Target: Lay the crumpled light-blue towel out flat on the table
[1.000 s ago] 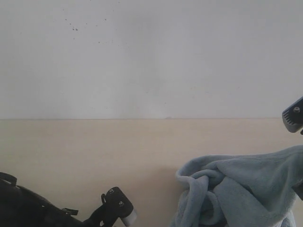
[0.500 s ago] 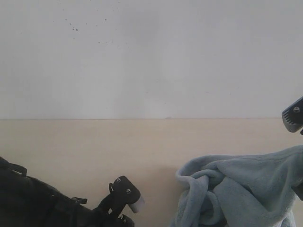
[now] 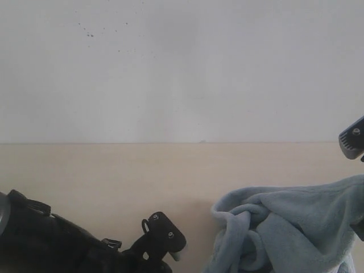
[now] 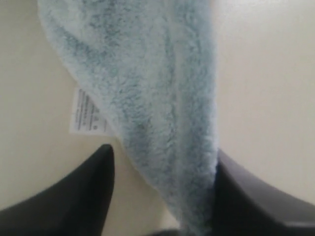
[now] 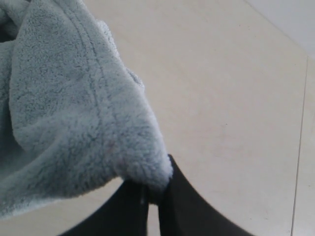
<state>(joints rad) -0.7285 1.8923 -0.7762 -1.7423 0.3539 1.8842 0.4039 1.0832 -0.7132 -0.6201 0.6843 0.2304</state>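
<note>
The light-blue towel (image 3: 284, 233) lies crumpled on the beige table (image 3: 114, 170) at the lower right, and its right side is lifted. My right gripper (image 5: 153, 189) is shut on a hemmed corner of the towel (image 5: 74, 108); only a part of that gripper (image 3: 352, 142) shows at the right edge. My left gripper (image 3: 168, 244) is low at the front, left of the towel. It stands open (image 4: 162, 152), and a fluffy towel fold (image 4: 147, 83) runs between its fingers, close to one finger (image 4: 241, 191). The white care tag (image 4: 86, 113) lies beside the fold.
A white wall (image 3: 182, 68) with small dark specks rises behind the table's far edge. The left arm's black body (image 3: 40, 244) fills the lower left corner. Bare table surface (image 3: 170, 165) stretches across the left and middle.
My left gripper has moved to the right, closer to the towel's left edge. The right gripper and the towel have not moved.
</note>
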